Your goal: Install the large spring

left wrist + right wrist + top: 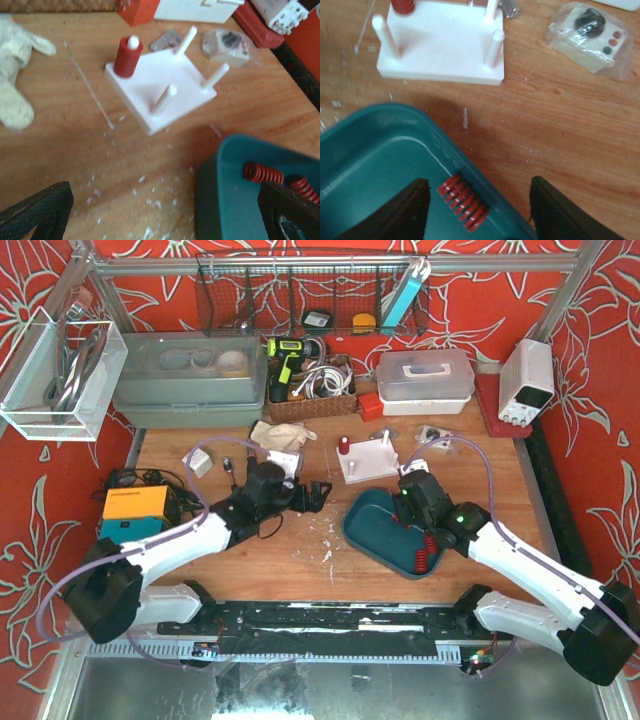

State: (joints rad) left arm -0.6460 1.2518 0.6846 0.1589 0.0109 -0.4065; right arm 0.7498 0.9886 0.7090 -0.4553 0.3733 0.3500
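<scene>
A white base with upright pegs stands on the wooden table, and a thick red spring sits over its far left peg. In front of it lies a teal tray with red springs in it. One red spring rests against the tray's inner wall, between the fingers of my right gripper. That gripper is open and straddles the spring and the tray wall without touching the spring. My left gripper is wide open over the table at the tray's left corner and holds nothing. Two more springs show beside its right finger.
A bagged small part lies right of the base, and a white cloth lies to its left. White flakes dot the wood. Bins, a basket and a power supply line the back, and an orange box sits far left.
</scene>
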